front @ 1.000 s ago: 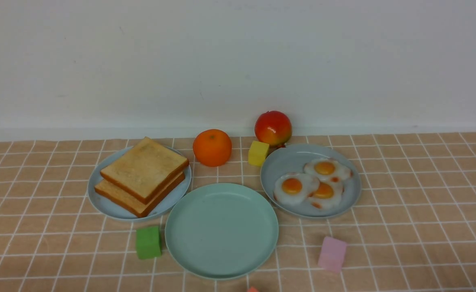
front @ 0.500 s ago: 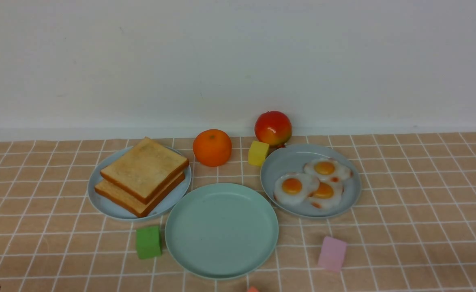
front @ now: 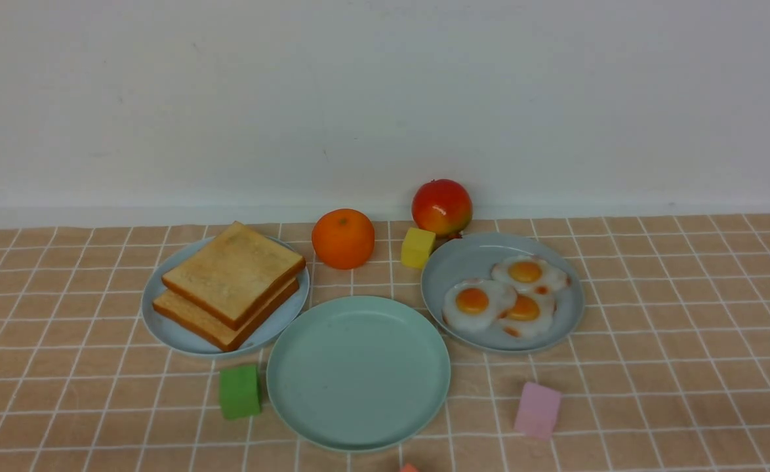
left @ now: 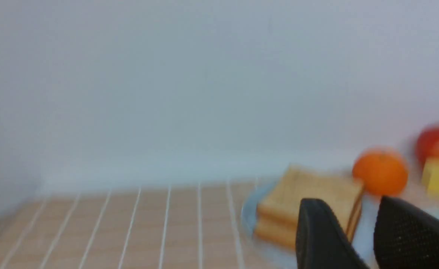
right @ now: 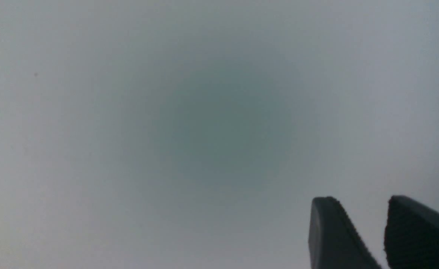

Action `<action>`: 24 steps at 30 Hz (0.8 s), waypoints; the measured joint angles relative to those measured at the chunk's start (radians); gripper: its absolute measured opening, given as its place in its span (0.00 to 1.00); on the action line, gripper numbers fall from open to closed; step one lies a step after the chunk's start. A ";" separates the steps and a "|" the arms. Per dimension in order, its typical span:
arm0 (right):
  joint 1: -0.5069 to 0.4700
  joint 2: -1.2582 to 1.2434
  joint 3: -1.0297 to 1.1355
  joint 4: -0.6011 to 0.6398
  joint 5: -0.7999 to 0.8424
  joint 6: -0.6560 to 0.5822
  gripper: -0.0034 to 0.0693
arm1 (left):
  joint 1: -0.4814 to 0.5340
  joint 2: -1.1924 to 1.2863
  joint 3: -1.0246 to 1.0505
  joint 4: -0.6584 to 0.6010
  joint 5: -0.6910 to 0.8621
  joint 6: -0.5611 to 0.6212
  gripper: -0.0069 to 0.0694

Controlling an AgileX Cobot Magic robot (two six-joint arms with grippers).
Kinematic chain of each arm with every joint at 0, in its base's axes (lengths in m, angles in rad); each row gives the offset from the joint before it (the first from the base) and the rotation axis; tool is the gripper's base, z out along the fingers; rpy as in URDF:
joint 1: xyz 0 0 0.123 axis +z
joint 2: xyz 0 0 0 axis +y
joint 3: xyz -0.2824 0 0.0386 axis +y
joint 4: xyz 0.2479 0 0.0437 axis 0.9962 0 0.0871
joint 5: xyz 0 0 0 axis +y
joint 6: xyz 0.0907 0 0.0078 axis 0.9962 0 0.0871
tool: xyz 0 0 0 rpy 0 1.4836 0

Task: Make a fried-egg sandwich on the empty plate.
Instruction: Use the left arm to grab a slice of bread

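From my end, the only change in the front cam is that the dark tip at the near left corner has gone out of frame (prob. the left arm, can't be sure), so no task progress yet. L gripper (left: 348, 201) and R gripper (right: 361, 198) both have fingers spread w/ nothing between. Bread slices (front: 234, 272) are stacked askew on the pale blue plate (front: 157, 326), fried eggs (front: 480, 318) on the grey-blue plate (front: 454, 259), mint-green plate (front: 359, 373) bare between. Next, I'd say: one slice over, approx. centred.
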 joint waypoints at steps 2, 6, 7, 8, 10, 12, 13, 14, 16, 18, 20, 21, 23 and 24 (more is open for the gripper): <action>0.000 0.000 0.000 0.000 -0.067 0.078 0.38 | 0.000 0.000 0.000 -0.029 -0.155 -0.092 0.40; 0.000 0.000 -0.027 0.000 -0.189 0.245 0.38 | 0.000 0.000 -0.012 -0.117 -0.478 -0.344 0.40; 0.000 0.000 -0.066 0.000 -0.187 0.291 0.38 | 0.000 0.000 -0.034 -0.123 -0.494 -0.396 0.40; 0.000 0.000 -0.101 0.000 -0.181 0.311 0.38 | 0.000 0.000 -0.054 -0.122 -0.491 -0.431 0.40; 0.000 0.003 -0.221 0.012 -0.106 0.380 0.38 | 0.000 0.000 -0.170 -0.104 -0.422 -0.494 0.40; 0.000 0.014 -0.310 0.024 -0.035 0.415 0.38 | 0.000 0.000 -0.233 -0.092 -0.355 -0.516 0.40; 0.000 0.049 -0.439 0.044 0.083 0.451 0.38 | 0.000 0.016 -0.328 -0.082 -0.266 -0.539 0.40; 0.000 0.089 -0.539 0.052 0.164 0.474 0.38 | 0.000 0.053 -0.430 -0.081 -0.168 -0.557 0.40; 0.000 0.164 -0.688 0.053 0.335 0.490 0.38 | 0.000 0.115 -0.543 -0.087 -0.046 -0.584 0.40; 0.000 0.237 -0.813 0.051 0.487 0.493 0.38 | 0.000 0.199 -0.660 -0.106 0.100 -0.612 0.40; 0.000 0.302 -0.912 0.042 0.632 0.491 0.38 | 0.000 0.270 -0.736 -0.128 0.221 -0.644 0.40; 0.000 0.383 -1.016 0.034 0.799 0.474 0.38 | 0.000 0.366 -0.811 -0.164 0.356 -0.683 0.40; 0.000 0.431 -1.064 0.031 0.926 0.456 0.38 | 0.000 0.420 -0.845 -0.187 0.450 -0.714 0.40; 0.001 0.476 -1.089 0.025 1.001 0.444 0.38 | 0.000 0.505 -0.866 -0.222 0.536 -0.745 0.40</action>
